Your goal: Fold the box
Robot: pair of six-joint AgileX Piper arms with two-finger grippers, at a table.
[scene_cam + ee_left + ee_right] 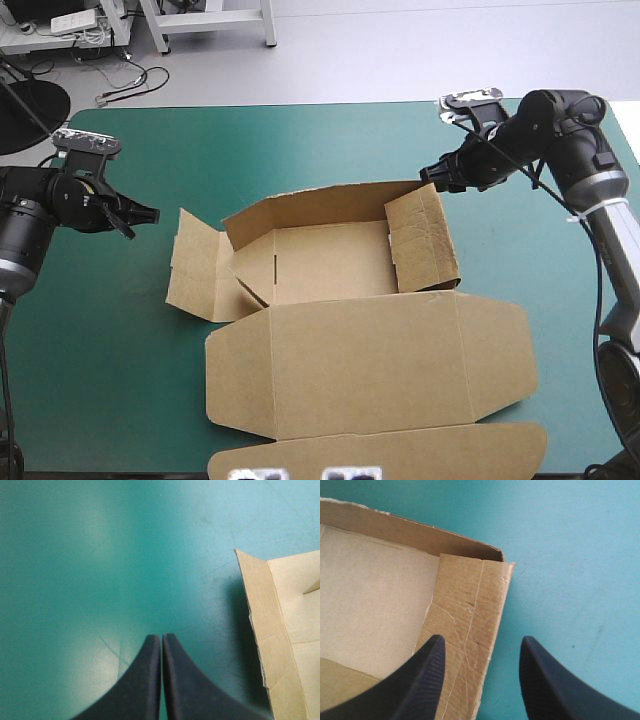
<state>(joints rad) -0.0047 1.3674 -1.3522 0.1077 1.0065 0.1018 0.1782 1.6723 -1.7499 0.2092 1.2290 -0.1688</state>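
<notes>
Box of brown cut cardboard [330,262]: mid-bench on the teal-green cover [300,140], part-formed.

Right gripper [482,640]: fingers apart, holding nothing. It straddles the top edge of the raised right side wall [470,605] by the far right corner, with one finger on the inner side and the other over the cover.

Left gripper [161,636]: fingers pressed together, empty, over bare cover near the splayed left side flap [195,265], not touching it.

Lid panel [370,360]: flat toward the near edge.

Risks (judged):
- The right wall is visibly creased, so an off-centre pinch or push could buckle it or flop it outward.
- Nothing restrains the box, so the closed left gripper nudging the flap may slide the whole sheet instead of raising the flap.
</notes>
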